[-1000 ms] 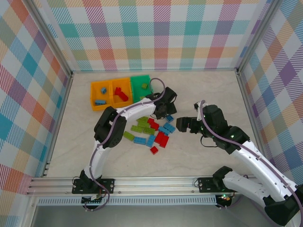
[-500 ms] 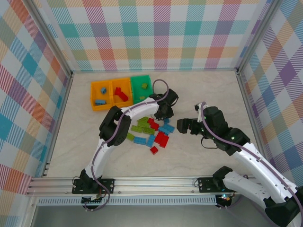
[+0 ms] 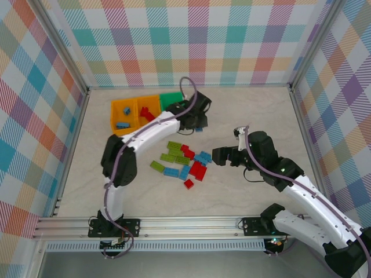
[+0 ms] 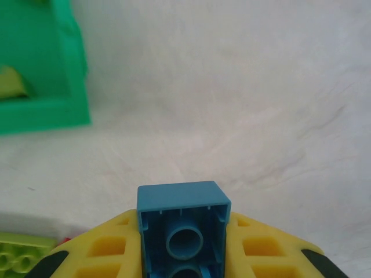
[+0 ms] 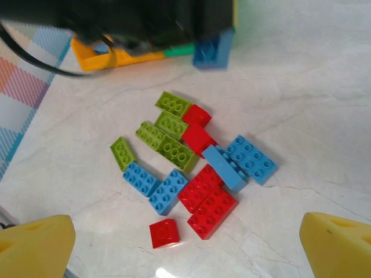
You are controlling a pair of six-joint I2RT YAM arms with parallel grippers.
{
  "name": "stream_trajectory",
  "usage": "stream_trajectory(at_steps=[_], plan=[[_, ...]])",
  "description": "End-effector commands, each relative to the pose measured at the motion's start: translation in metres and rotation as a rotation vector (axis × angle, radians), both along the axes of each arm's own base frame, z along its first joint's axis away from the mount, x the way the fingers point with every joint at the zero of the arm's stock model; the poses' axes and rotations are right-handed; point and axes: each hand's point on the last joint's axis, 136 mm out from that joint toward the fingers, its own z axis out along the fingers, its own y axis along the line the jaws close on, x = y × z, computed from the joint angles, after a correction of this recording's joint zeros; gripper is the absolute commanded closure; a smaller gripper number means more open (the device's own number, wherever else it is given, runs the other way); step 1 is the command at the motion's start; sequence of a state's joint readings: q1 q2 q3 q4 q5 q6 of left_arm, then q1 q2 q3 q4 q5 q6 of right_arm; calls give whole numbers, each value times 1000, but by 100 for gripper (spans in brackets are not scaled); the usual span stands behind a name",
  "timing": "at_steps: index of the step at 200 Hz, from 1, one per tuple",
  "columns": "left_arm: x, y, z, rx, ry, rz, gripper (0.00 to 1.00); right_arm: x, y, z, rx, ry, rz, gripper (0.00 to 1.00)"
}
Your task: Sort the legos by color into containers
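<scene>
From above, the left fingers [image 3: 197, 120] hang over the counter [image 3: 255, 110], just right of the green bin [image 3: 169, 99]. They are shut tight on a blue brick [image 3: 199, 128]. Two orange bins [image 3: 124, 116] join the green one on its left. The other legos [image 3: 182, 161] lie in a pile in the middle of the counter. The right fingers [image 3: 219, 155] are wide open and hold nothing, just right of the pile.

The left wrist camera shows the blue brick [image 4: 182, 229] squeezed between the yellow left fingers [image 4: 110, 255], its hollow side facing the camera. The green bin [image 4: 40, 75] is far left.

The right wrist camera shows the right fingers [image 5: 35, 243] spread far apart, with the legos [image 5: 197, 162] beyond them. The blue brick [image 5: 213, 49] hangs above the counter, farther away.
</scene>
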State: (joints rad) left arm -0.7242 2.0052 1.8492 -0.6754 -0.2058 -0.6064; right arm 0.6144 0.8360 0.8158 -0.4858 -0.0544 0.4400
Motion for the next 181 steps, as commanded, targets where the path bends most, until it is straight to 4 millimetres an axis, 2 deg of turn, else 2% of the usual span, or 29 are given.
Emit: stream_trajectory(at_steps=[1,18,43,70,92,111,140,160,181], plan=[[19,71,35,74,-93,112,83,5,8,11,39,-60,35,0],[29,121,44,85,-106,209,82,8,9,11,31,-60,35,0],[41,194,40,111,-96,353,82,10,9,8,22,-54,30,0],[53,269,18,182,-59,520,82,10,9,7,24,-51,24,0],[65,316,-11,197,-20,645,82,9,9,7,26,-49,24,0],[77,339,-31,198,-6,705,80,8,8,8,25,-43,26,0],[92,358,-45,185,16,737,65,5,5,8,19,-39,20,0],[95,362,-39,185,10,735,59,5,2,8,15,-40,8,0],[92,359,-21,154,-29,731,54,7,2,8,12,-43,4,0]])
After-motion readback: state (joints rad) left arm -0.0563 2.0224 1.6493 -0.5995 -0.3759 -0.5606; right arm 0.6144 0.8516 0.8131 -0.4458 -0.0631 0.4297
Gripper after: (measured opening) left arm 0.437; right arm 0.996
